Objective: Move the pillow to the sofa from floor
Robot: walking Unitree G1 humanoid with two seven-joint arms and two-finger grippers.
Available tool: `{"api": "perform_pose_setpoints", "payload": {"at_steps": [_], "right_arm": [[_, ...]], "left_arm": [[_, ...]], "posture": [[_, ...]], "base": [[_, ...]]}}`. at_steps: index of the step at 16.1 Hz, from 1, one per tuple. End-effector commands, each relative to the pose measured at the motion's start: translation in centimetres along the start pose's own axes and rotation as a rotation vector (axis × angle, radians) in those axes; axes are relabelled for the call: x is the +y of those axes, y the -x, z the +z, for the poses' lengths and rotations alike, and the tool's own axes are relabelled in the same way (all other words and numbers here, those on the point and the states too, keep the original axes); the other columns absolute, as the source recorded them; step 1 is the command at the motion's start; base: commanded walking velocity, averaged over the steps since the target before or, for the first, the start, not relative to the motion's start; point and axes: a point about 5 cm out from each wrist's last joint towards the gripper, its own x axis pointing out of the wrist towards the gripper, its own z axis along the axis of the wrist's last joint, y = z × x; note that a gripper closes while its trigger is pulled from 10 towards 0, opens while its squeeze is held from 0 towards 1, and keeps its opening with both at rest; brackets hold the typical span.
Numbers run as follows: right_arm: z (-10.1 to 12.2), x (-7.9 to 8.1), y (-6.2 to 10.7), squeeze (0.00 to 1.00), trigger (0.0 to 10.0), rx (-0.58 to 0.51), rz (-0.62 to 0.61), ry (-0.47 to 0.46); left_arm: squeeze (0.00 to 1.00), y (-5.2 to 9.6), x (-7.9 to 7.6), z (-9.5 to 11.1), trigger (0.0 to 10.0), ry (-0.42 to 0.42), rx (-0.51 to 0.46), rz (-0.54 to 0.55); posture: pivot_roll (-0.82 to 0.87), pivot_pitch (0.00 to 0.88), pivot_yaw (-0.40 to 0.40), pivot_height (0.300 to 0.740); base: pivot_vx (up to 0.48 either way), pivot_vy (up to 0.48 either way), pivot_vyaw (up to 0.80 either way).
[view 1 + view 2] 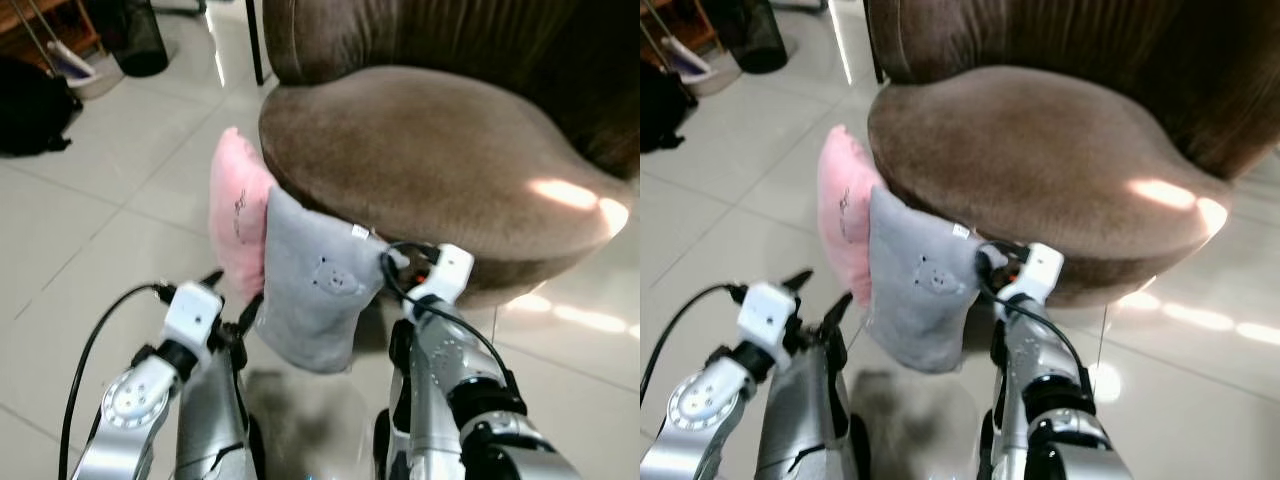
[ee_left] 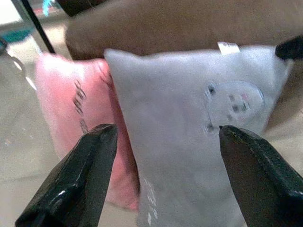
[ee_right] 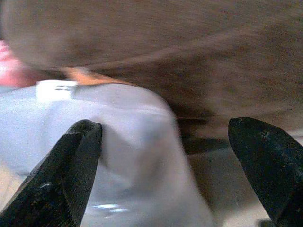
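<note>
A grey pillow (image 1: 315, 295) with a small bear face and a white tag leans upright against the front edge of the brown sofa (image 1: 440, 150). A pink pillow (image 1: 237, 215) leans right behind it, to its left. My right gripper (image 1: 408, 258) is open at the grey pillow's upper right corner; in the right wrist view that corner (image 3: 128, 142) lies between the spread fingers (image 3: 71, 165). My left gripper (image 1: 232, 300) is open beside the pillow's lower left edge, and in the left wrist view the grey pillow (image 2: 189, 142) faces its fingers (image 2: 85, 170).
Glossy light tiled floor (image 1: 90, 260) lies all around. At the far left stand a black bag (image 1: 30, 105), a dark bin (image 1: 140, 35) and a wooden shelf (image 1: 50, 20). A thin black leg (image 1: 255, 40) stands left of the sofa's back.
</note>
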Motion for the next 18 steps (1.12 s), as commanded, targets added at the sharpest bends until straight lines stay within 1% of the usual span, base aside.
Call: {"api": "perform_pose_setpoints", "payload": {"at_steps": [1, 2, 3, 4, 7, 10, 11, 12, 13, 14, 17, 18], "right_arm": [[-0.2, -0.6, 0.1, 1.00, 10.0, -0.012, -0.030, -0.055], [-0.2, -0.7, 0.1, 1.00, 10.0, -0.012, -0.032, -0.070], [-0.2, -0.6, 0.0, 1.00, 10.0, -0.024, -0.010, -0.164], [-0.2, -0.5, 0.0, 1.00, 10.0, -0.028, -0.001, -0.185], [0.0, 0.8, -0.4, 1.00, 10.0, -0.069, 0.069, -0.349], [0.9, 1.8, -0.7, 1.00, 10.0, -0.122, 0.127, -0.395], [1.1, 2.2, -0.7, 0.78, 10.0, -0.136, 0.160, -0.396], [1.5, 2.7, -0.8, 0.45, 10.0, -0.155, 0.207, -0.401], [1.7, 3.0, -0.8, 0.00, 10.0, -0.172, 0.233, -0.417], [1.9, 3.1, -0.8, 0.00, 10.0, -0.177, 0.244, -0.416], [1.9, 3.6, -1.0, 0.00, 10.0, -0.163, 0.271, -0.361], [1.3, 3.9, -1.0, 0.00, 10.0, -0.116, 0.273, -0.311]], "left_arm": [[0.00, 0.4, 0.0, -0.2, 10.0, -0.005, 0.005, -0.031], [0.00, 0.4, 0.1, -0.2, 10.0, -0.004, 0.005, -0.035], [0.00, 0.3, -0.1, -0.1, 10.0, 0.012, -0.007, -0.071], [0.00, 0.3, -0.1, -0.1, 10.0, 0.017, -0.012, -0.081], [0.00, 0.2, -0.6, -0.2, 10.0, 0.056, -0.035, -0.160], [0.00, 0.1, -0.8, -0.3, 10.0, 0.069, -0.039, -0.208], [0.00, 0.2, -0.8, -0.4, 10.0, 0.071, -0.039, -0.214], [0.00, 1.0, -1.0, 0.2, 10.0, 0.069, -0.055, -0.224], [0.00, 1.7, -1.2, 0.8, 10.0, 0.068, -0.068, -0.234], [0.00, 1.8, -1.2, 0.9, 10.0, 0.068, -0.070, -0.237], [0.00, 2.1, -1.3, 1.2, 10.0, 0.063, -0.071, -0.252], [0.00, 2.2, -1.4, 1.3, 10.0, 0.061, -0.069, -0.256]], "posture": [[0.12, 0.247, 0.020, 0.446], [0.12, 0.247, 0.020, 0.446], [0.12, 0.257, 0.033, 0.446], [0.12, 0.258, 0.035, 0.446], [0.14, 0.274, 0.043, 0.446], [0.15, 0.284, 0.047, 0.446], [0.15, 0.287, 0.047, 0.446], [0.15, 0.291, 0.045, 0.446], [0.16, 0.297, 0.044, 0.446], [0.16, 0.300, 0.044, 0.446], [0.16, 0.302, 0.044, 0.446], [0.16, 0.304, 0.044, 0.446]], "base": [[0.000, 0.000, 0.00], [0.000, 0.000, 0.00], [0.000, 0.000, 0.00], [0.000, 0.000, 0.00], [0.000, 0.000, 0.00], [0.000, 0.000, 0.00], [0.000, 0.000, 0.00], [0.000, 0.000, 0.00], [0.000, 0.000, 0.00], [0.000, 0.000, 0.00], [0.000, 0.000, 0.00], [0.000, 0.000, 0.00]]}}
